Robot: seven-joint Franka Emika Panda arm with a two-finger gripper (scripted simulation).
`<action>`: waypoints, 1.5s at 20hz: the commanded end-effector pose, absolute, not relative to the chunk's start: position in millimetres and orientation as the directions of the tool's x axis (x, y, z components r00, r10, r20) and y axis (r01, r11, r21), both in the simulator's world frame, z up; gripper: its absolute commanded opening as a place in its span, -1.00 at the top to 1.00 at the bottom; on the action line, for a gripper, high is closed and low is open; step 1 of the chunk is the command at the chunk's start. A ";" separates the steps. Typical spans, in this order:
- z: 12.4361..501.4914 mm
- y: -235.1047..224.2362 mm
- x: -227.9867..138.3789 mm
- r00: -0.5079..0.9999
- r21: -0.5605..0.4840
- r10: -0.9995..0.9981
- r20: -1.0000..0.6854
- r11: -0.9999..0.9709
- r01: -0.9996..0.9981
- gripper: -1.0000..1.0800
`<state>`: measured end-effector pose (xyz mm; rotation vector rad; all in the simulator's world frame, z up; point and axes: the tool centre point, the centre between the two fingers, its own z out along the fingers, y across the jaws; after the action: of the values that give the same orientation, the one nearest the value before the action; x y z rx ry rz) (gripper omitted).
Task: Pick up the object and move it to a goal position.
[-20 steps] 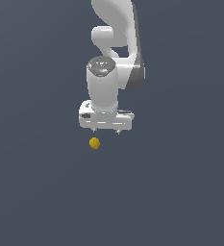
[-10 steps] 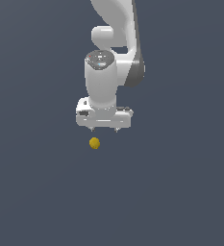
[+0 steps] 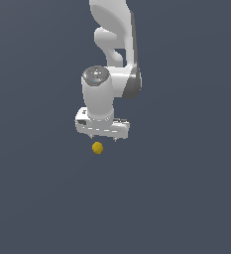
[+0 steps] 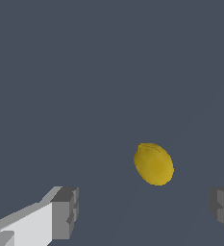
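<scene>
Plain dark grey-blue tabletop (image 3: 186, 198) filling both views, no walls or room visible, white claw (image 3: 103, 135) pointing down with fingers (image 4: 65, 211) spread apart, tiny yellow-orange lemon (image 3: 97, 148) on the tabletop just beneath it, not touching, in line with the gap between the fingers

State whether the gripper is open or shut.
Open. In the wrist view the white gripper's two grey fingertips stand wide apart, and the small yellow-orange lemon lies free, unclamped.
</scene>
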<state>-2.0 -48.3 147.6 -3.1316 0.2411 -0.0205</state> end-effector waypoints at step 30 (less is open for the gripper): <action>29.2 -88.8 -22.9 0.934 0.000 -0.358 0.000 -0.934 -0.358 -0.92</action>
<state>-23.7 -88.7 32.0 -3.0893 0.5718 0.0025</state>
